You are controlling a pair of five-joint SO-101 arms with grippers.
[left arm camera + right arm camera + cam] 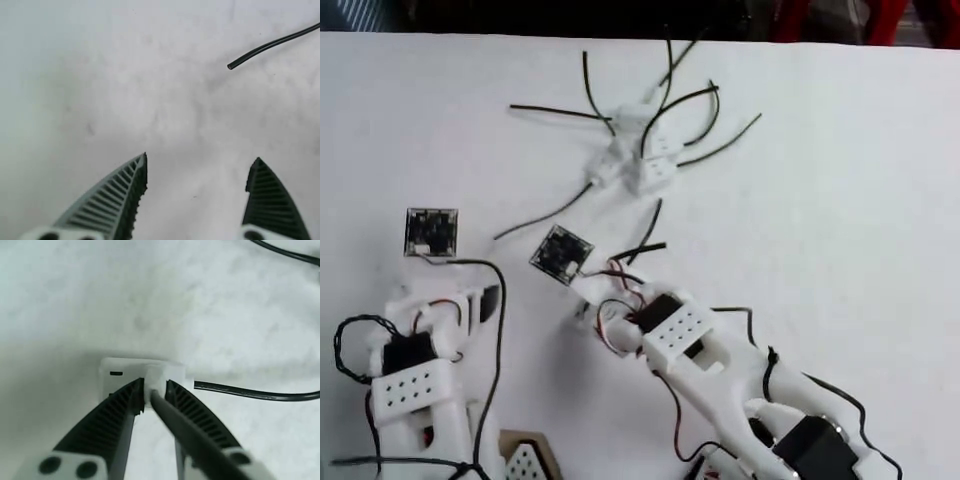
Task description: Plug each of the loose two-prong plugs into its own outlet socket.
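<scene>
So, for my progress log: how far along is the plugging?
Done: nothing clearly; the white pieces and wires lie in a loose tangle. In hand: the right gripper is shut on a white plug at an outlet block. To do: that tangle; the left gripper is open, empty.

The high view looks down over the table from its near edge. Wrist views look along the left gripper and right gripper, close above that tabletop.

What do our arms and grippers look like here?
Left arm and right arm: white plastic, black motors, perforated plates, black and red cables. Left gripper and right gripper: pointed, ribbed fingers.
</scene>
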